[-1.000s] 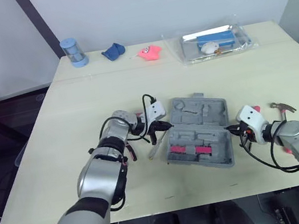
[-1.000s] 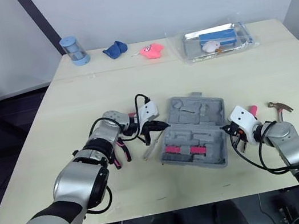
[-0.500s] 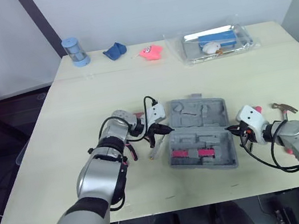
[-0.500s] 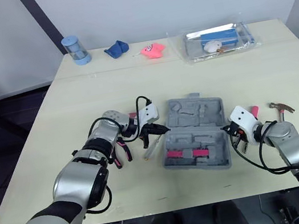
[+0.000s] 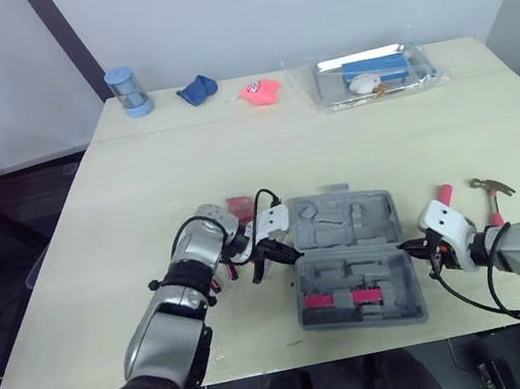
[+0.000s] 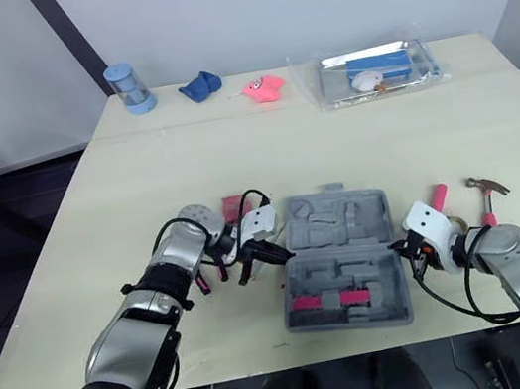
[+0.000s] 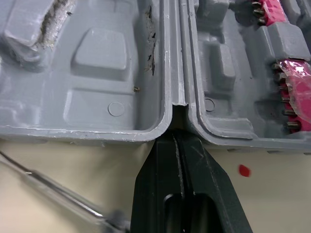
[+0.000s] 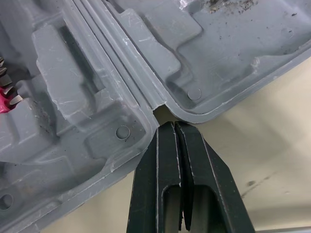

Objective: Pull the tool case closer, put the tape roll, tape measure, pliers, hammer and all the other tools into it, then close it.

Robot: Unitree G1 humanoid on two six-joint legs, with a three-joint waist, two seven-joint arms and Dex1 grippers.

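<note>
The tool case (image 5: 354,256) now lies nearer the near edge of the bench (image 5: 173,159) than a second ago. It has also turned, so its sides run straighter from near to far. The left tool (image 7: 175,141) and right tool (image 8: 174,128) each have fingers pressed together with nothing between them. Their tips are lodged in the hinge notches at the case's left and right ends. The pull is still under way, and no loose tool is in the case yet.

Counted:
- one open case, with two pink bit strips (image 5: 339,298) in its near half
- one hammer (image 5: 490,186) to its right
- one pink handle (image 5: 441,195) near the right tool
- one red item (image 5: 239,204) just beyond the left wrist, too small to identify
- one clear-shafted screwdriver (image 7: 48,191) beside the case's left edge
</note>
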